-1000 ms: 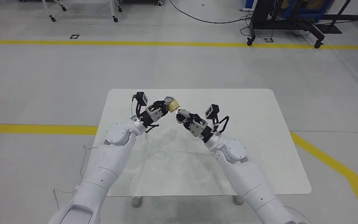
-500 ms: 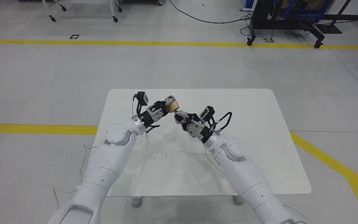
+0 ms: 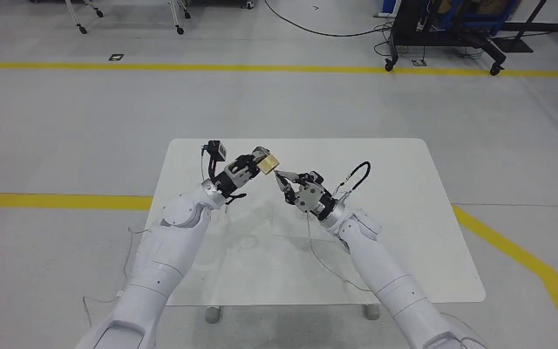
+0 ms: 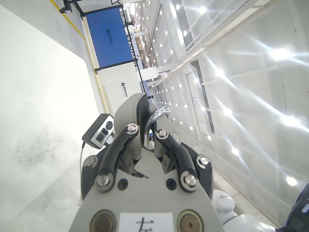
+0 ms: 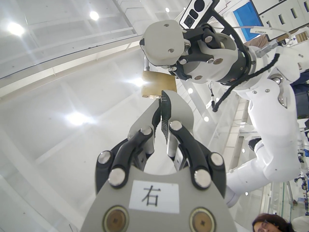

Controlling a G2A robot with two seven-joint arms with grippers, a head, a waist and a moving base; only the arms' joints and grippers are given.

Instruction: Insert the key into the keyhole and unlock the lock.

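Holds the lock (image 5: 158,84) up in the left gripper (image 5: 154,54), fingers clenched on the steel shackle (image 4: 158,113), with the brass body sticking out past the fingertips. Carries it in the air over the far half of the white table (image 3: 392,174), left of the middle, clear of the surface. Pinches the key (image 5: 158,97) in the right gripper (image 5: 162,102), dark pads squeezed tight on it, so that just a small metal tip pokes out beyond them. Has that tip right at the bottom face of the brass body, touching it or very nearly; cannot tell whether any of the blade sits inside the lock. Points the two grippers at each other above the table, the left from the left side, the right from the right side and a little nearer the robot, with lock and key meeting between them. Tilts the lock in the top view, one corner of the brass body turned toward the right gripper. Shows, from the left wrist, the curved steel loop of the shackle caught between the two grey fingers, the brass body hidden behind them. Shows, from the right wrist, one leg of the shackle running into the body, the other leg hidden behind the left gripper.
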